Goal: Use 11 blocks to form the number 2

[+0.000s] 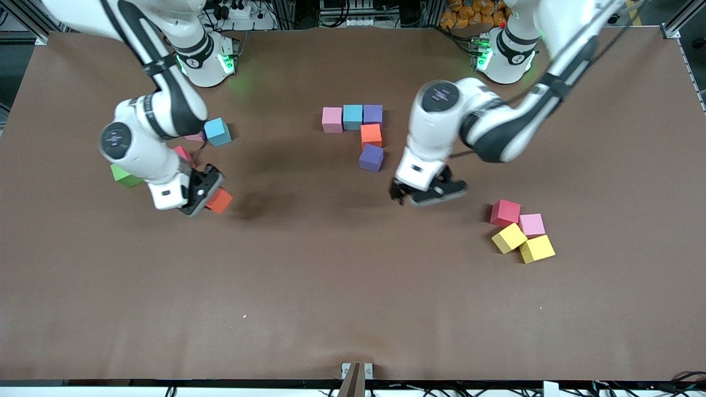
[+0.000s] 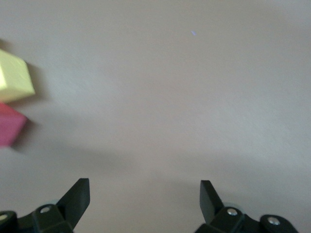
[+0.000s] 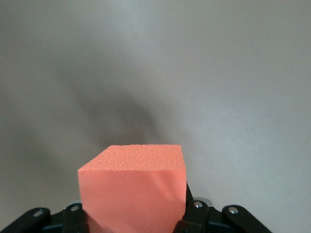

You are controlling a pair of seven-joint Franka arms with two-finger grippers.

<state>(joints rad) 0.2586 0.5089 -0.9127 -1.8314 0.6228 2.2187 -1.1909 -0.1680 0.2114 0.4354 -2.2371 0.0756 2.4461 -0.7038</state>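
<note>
I count 5 of 11 cubes laid, so 6 are left. Near the right arm's end of the tabletop, my right gripper (image 1: pixel 205 194) is clamped on an orange cube (image 1: pixel 219 200), up over bare table. Its supply sits beside it: a green cube (image 1: pixel 124 176), a red cube (image 1: pixel 182 153) and a blue cube (image 1: pixel 218 132), partly hidden by the arm. Mid-table, toward the bases' edge, the 2 (image 1: pixel 359 133) has its top row of pink, blue, purple, then orange and a skewed purple cube (image 1: pixel 371 157) below. My left gripper (image 1: pixel 423 193) hangs wide and empty just beside that purple cube, crowding the next slot, I judge. Toward the left arm's end lie 4 spares (image 1: pixel 522 234).
</note>
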